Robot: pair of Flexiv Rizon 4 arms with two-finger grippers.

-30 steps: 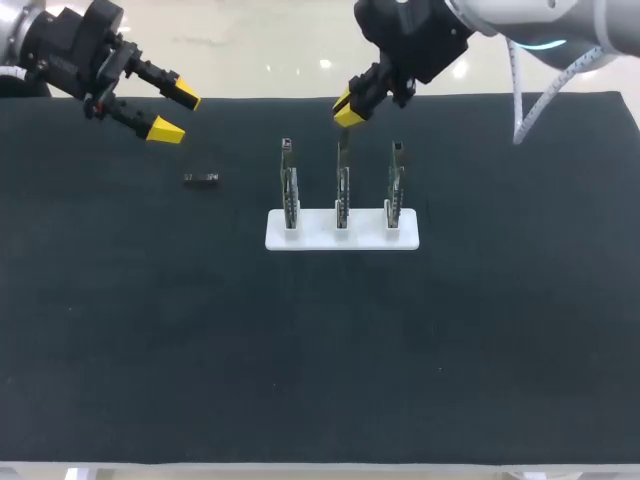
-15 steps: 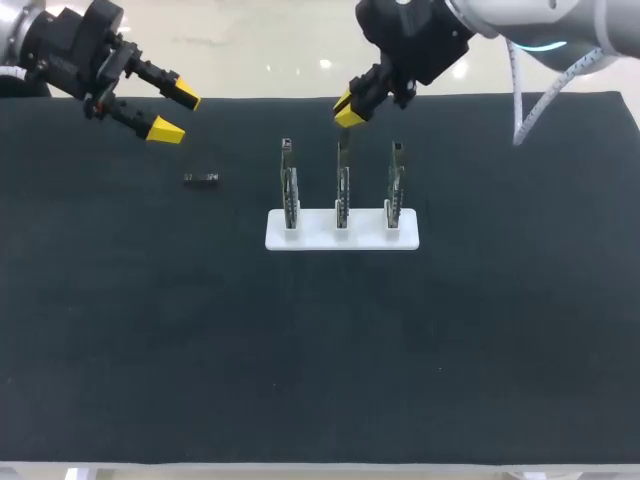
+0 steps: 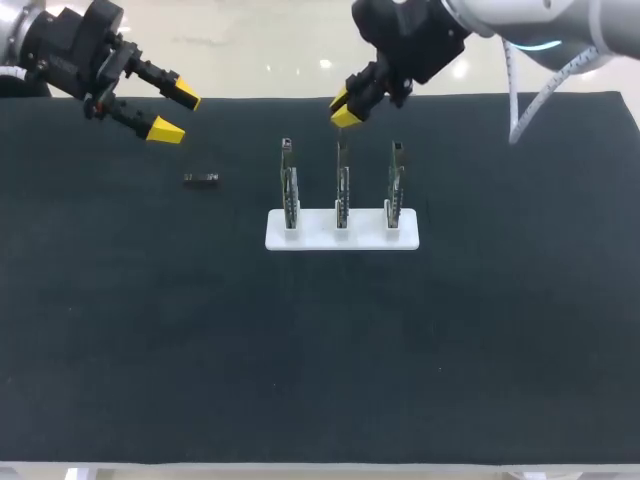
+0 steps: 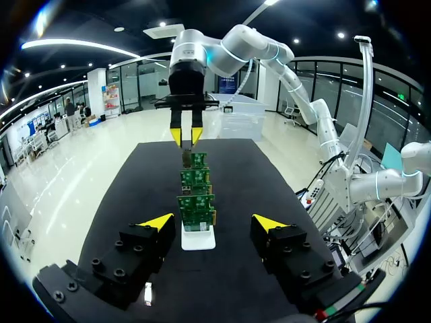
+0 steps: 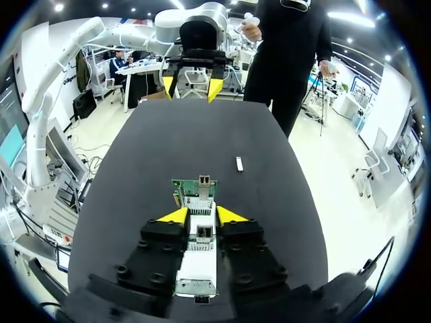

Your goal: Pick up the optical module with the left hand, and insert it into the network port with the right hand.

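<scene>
A dark, felt-like mat (image 3: 320, 350) covers the table (image 3: 300, 472), whose pale edge shows along the near side.

The silver-white left arm (image 3: 40, 45) comes in at the far left corner, its black left gripper (image 3: 172, 113) slanted downward with yellow tips spread wide. The silver-grey right arm (image 3: 540, 20) reaches past the middle, its black right gripper (image 3: 342, 108) pointing down, tips only narrowly apart.

Matt black cloth over the surface (image 3: 200, 350) (slightly fuzzy), smooth white plastic base (image 3: 312, 239), green circuit boards (image 3: 289, 186) with metal ports (image 5: 201, 182), matt black left pincer (image 3: 176, 113) and right pincer (image 3: 342, 110), yellow plastic tips (image 3: 165, 130)
</scene>
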